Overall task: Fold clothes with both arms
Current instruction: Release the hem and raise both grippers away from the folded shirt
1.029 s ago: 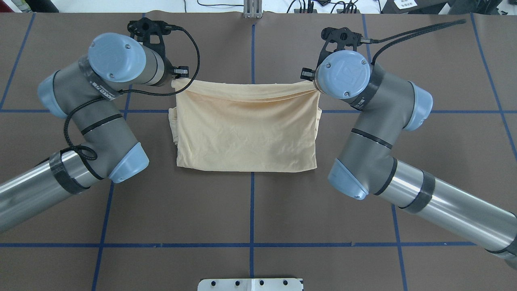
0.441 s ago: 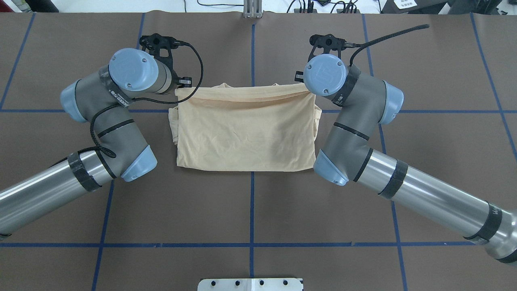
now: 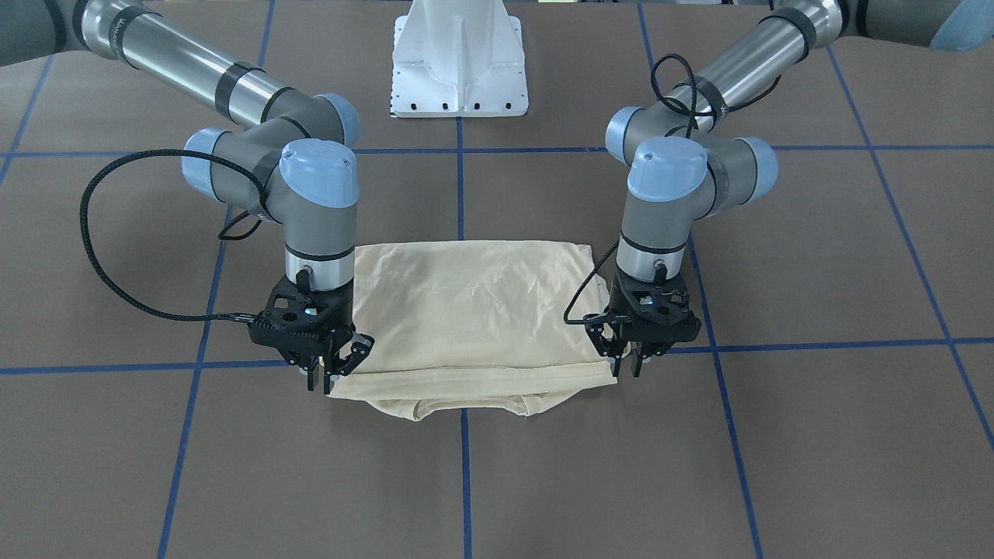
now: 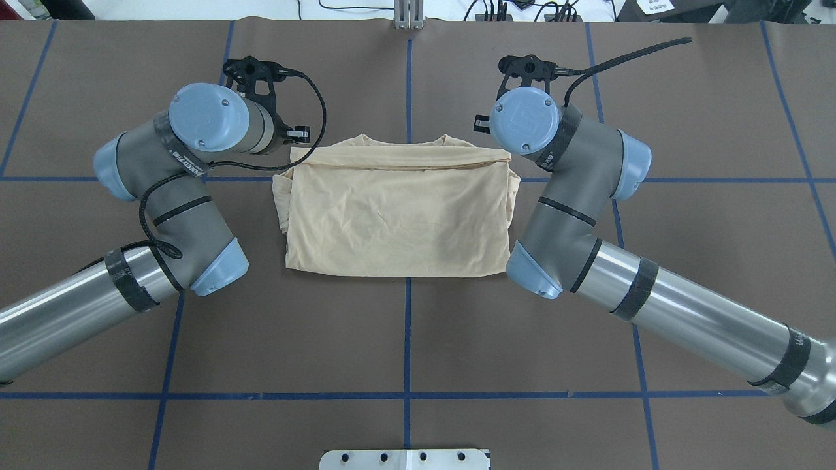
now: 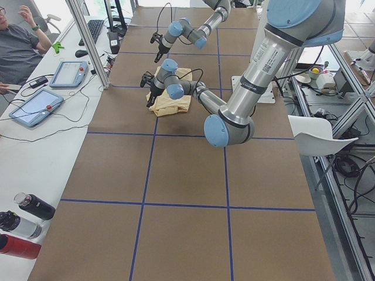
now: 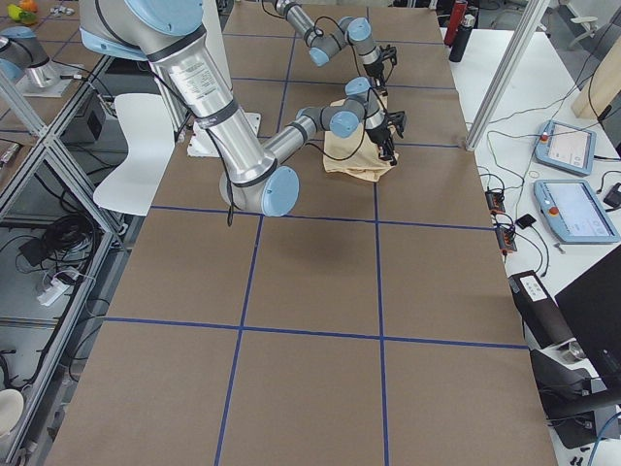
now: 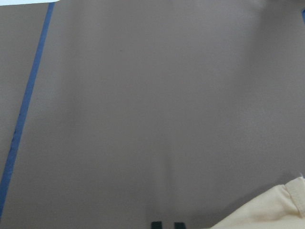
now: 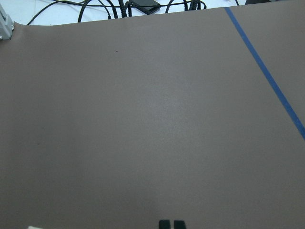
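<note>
- A brown surface (image 4: 294, 339) spreads across the whole scene, marked into big squares by blue tape lines (image 4: 407, 339).
- In the left-end view, a seated person (image 5: 14, 50) in a grey top is at ten o'clock.
- Just below the person lie a tablet-like pendant (image 5: 69, 74) and a second pendant (image 5: 35, 106), both trailing cables.
- A black bottle (image 5: 34, 206) and a red bottle (image 5: 17, 246) lie at eight o'clock.
- A white chair (image 5: 319, 137) stands at three o'clock.

From overhead, the arms' blue-capped wrist joints (image 4: 209, 117) covered the left gripper (image 3: 629, 366) and the right gripper (image 3: 322, 379). Each wrist camera caught black fingertips (image 7: 157, 225) at its bottom edge. The left wrist view cut the T-shirt (image 7: 281, 206) down to one corner. In both side views we found the grippers too small to judge, and the frame cropped a seated person (image 5: 16, 42).
</note>
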